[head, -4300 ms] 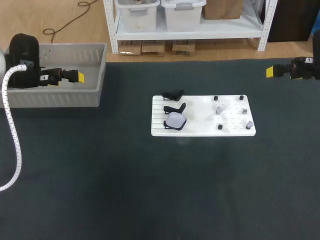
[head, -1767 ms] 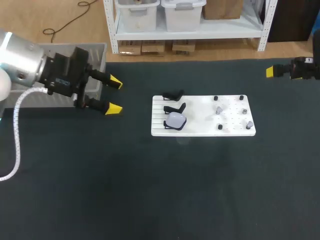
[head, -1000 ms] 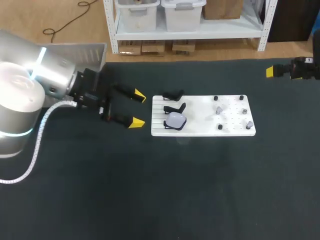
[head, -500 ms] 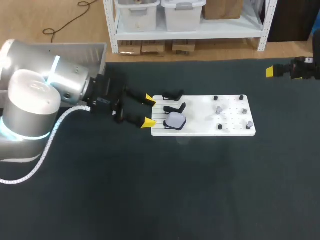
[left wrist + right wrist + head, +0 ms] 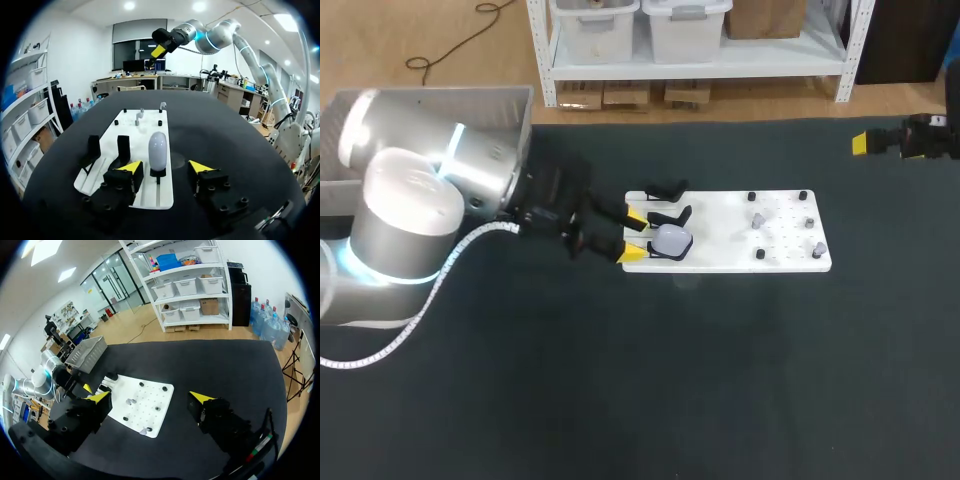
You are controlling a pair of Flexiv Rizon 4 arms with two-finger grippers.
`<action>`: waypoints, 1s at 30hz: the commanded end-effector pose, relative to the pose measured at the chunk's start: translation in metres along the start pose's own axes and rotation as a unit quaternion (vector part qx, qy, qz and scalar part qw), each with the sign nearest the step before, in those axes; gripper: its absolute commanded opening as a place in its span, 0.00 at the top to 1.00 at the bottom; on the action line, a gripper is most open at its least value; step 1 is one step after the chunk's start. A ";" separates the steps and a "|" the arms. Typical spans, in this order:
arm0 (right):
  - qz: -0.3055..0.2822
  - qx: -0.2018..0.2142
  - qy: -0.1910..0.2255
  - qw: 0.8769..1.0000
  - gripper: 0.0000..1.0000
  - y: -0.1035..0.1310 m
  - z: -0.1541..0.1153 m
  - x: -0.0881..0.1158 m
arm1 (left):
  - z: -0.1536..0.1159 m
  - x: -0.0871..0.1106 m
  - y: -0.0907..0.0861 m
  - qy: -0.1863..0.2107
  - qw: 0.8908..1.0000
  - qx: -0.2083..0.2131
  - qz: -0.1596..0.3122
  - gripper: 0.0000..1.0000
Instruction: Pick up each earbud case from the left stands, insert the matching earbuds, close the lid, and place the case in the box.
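A pale lilac earbud case [image 5: 672,240] stands on the nearest black stand at the left end of the white board [image 5: 720,262]. My left gripper [image 5: 635,236] is at the board's left edge, open, its yellow tips just short of the case. In the left wrist view the case [image 5: 157,150] stands upright just ahead of the gap of the gripper [image 5: 165,167], untouched. Two empty black stands [image 5: 669,201] sit behind it. Small earbuds [image 5: 758,220] rest on pegs at the board's right half. My right gripper [image 5: 865,143] hangs open at the far right, high above the table [image 5: 150,397].
A grey box [image 5: 470,97] sits at the table's back left, partly hidden by my left arm. The dark table top [image 5: 670,380] stretches in front of the board. In the right wrist view the board [image 5: 127,392] and the box [image 5: 87,352] lie far below.
My left arm has swung right from over the box to the board's left edge. Its fingers have narrowed on the way. The right arm has not moved.
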State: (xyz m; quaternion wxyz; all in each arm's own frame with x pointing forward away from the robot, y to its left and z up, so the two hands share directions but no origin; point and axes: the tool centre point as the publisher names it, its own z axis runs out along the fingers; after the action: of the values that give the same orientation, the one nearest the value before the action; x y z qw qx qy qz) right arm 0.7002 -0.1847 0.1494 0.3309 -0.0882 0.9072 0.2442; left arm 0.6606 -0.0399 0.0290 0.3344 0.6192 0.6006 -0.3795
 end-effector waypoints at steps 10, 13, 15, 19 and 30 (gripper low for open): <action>0.000 0.000 0.000 1.000 0.00 0.000 0.000 0.000 | 0.015 0.001 0.010 -0.003 1.000 -0.012 -0.001 0.38; 0.000 0.000 0.000 1.000 0.00 0.000 0.000 0.000 | 0.018 0.001 0.010 -0.002 1.000 -0.010 0.000 0.41; 0.000 0.000 0.000 1.000 0.00 0.000 0.000 0.000 | 0.019 0.000 0.010 -0.002 1.000 -0.007 0.000 0.44; 0.000 0.000 0.000 1.000 0.00 0.000 0.000 0.000 | 0.023 0.000 0.010 -0.001 1.000 -0.001 -0.001 0.50; 0.000 0.000 0.000 1.000 0.00 0.000 0.000 0.000 | 0.030 0.001 0.012 0.000 1.000 0.005 -0.007 0.50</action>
State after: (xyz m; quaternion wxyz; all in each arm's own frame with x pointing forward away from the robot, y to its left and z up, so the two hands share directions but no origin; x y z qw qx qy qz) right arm 0.7002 -0.1847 0.1494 0.3309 -0.0882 0.9072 0.2442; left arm 0.6670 -0.0648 0.0142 0.3310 0.6160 0.6035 -0.3831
